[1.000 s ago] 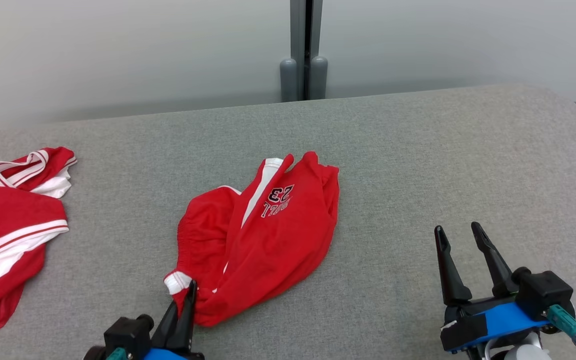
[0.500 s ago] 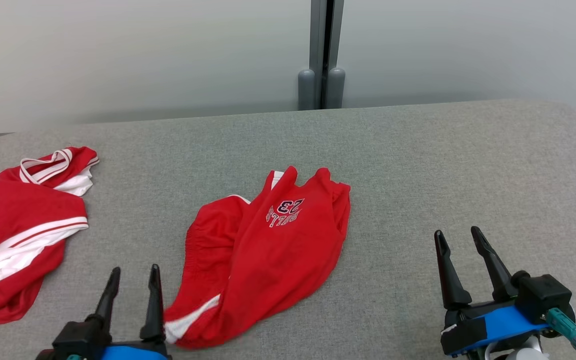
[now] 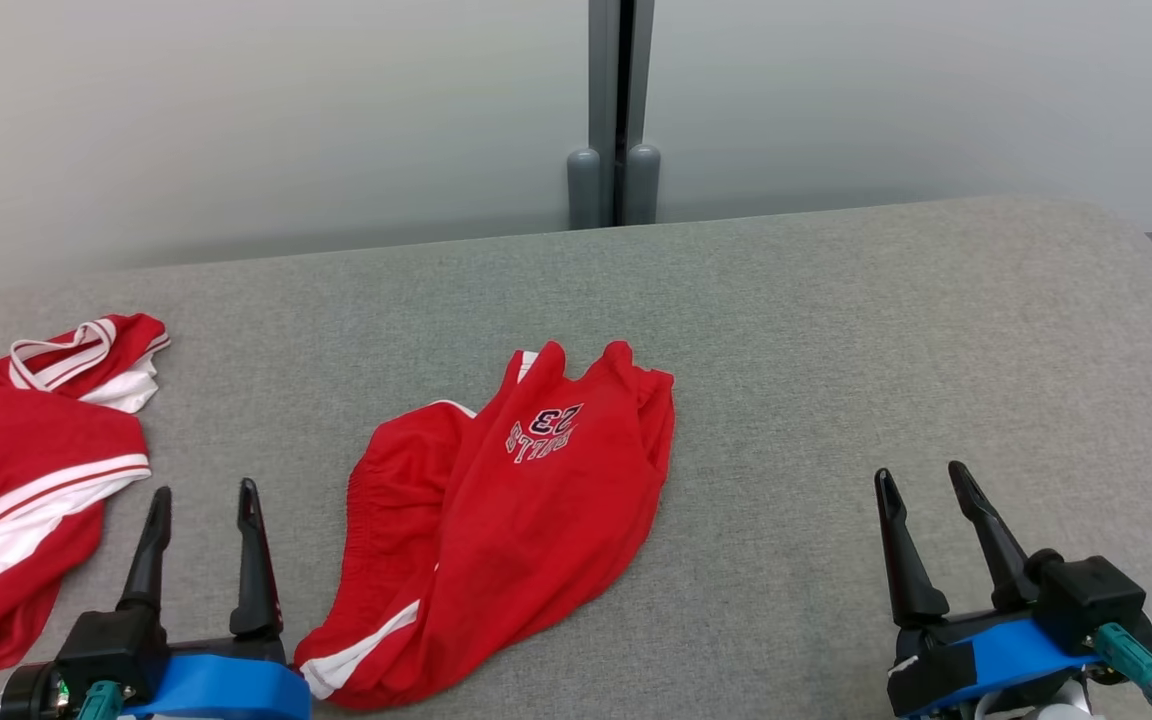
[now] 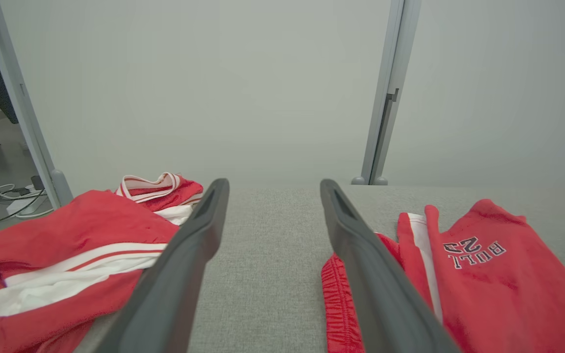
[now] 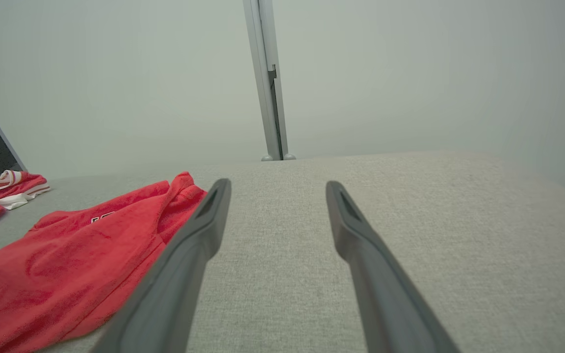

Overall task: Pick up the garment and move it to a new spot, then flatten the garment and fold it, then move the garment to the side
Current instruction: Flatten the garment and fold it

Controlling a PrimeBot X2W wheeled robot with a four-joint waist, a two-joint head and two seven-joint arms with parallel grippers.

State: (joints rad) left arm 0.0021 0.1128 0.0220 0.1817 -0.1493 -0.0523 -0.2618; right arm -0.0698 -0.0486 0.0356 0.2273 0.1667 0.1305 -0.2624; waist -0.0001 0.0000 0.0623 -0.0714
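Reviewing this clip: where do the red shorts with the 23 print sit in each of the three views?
Head view: the red shorts lie at centre, slightly left, on the grey surface.
Left wrist view: lower right.
Right wrist view: lower left.
Shared landmark: the grey post behind the surface.

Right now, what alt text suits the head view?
A crumpled red garment numbered 23 lies on a grey padded surface, between the open left pincer and open right pincer. A second red-and-white garment lies at the far left.
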